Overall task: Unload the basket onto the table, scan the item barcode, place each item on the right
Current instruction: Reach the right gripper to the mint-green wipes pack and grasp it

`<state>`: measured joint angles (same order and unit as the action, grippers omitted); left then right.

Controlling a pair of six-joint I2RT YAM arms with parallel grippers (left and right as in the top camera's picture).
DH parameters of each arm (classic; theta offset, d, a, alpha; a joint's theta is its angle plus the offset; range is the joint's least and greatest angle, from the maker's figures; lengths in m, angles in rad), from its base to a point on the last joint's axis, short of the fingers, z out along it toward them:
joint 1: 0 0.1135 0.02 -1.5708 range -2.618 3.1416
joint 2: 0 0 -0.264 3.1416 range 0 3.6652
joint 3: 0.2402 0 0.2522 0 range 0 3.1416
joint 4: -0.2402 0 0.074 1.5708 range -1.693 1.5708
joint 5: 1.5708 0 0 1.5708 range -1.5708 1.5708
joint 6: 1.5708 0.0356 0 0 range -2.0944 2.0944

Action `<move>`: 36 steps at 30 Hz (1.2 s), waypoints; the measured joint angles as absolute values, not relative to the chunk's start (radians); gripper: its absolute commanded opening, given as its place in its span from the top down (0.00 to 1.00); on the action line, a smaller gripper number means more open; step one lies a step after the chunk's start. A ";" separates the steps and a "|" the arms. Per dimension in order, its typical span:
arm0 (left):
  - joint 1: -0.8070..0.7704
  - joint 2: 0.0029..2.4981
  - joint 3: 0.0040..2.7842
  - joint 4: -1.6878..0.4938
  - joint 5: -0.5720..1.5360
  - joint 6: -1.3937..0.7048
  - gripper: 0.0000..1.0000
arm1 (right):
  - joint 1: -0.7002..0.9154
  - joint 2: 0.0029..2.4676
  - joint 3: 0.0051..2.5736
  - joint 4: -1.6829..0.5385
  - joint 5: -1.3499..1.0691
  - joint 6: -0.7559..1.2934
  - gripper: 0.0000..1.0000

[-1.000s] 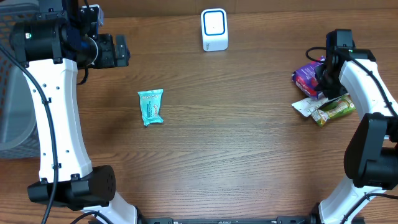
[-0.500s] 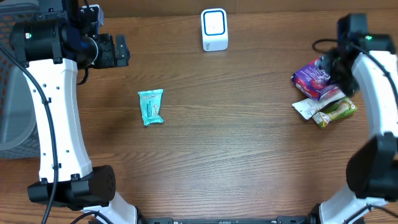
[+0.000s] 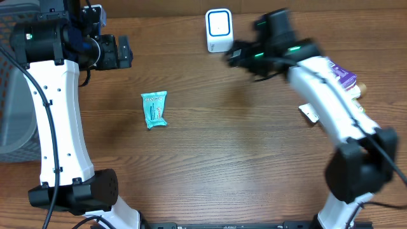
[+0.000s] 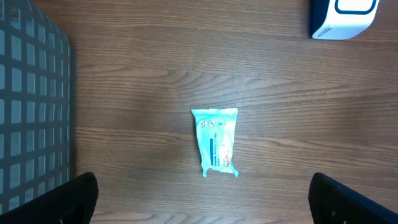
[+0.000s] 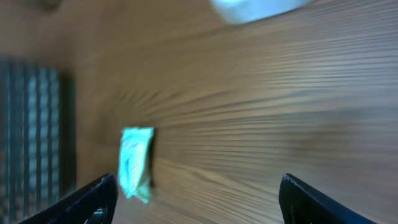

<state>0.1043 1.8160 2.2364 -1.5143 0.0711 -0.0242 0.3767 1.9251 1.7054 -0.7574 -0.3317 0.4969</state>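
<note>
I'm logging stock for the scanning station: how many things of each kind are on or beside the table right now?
Packets: 4 (teal packet, purple packet, white and green packets partly under the right arm)
Scanner: 1
Wire basket: 1
Total: 6 in view; the arm may hide more.

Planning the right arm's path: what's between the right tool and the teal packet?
Nothing: overhead shows only bare table between the right tool and the teal packet. White scanner sits off that line.
</note>
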 measured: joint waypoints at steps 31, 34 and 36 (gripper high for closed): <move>0.104 1.816 2.236 -1.514 0.072 -0.024 0.01 | 0.831 2.304 1.694 -0.402 -0.393 0.489 0.52; 0.104 1.816 2.236 -1.515 0.071 -0.024 0.00 | 0.838 2.304 1.694 -0.375 -0.392 0.489 0.49; 0.104 1.816 2.236 -1.515 0.072 -0.024 0.01 | 0.838 2.304 1.694 -0.368 -0.381 0.493 0.49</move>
